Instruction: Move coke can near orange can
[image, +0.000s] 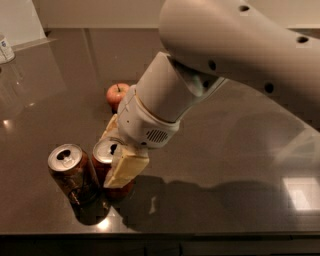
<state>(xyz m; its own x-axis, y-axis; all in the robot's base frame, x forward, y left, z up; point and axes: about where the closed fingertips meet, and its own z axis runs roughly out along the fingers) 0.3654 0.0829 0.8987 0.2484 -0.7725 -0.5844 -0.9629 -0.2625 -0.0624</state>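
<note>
The gripper (117, 150) hides most of the coke can (103, 152), clasping it just beside the orange can (72, 172).

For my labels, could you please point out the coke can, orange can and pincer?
coke can (104, 152), camera view, silver top.
orange can (65, 156), camera view, silver top.
pincer (114, 159), camera view, midway between fingertips, gripping coke can.
</note>
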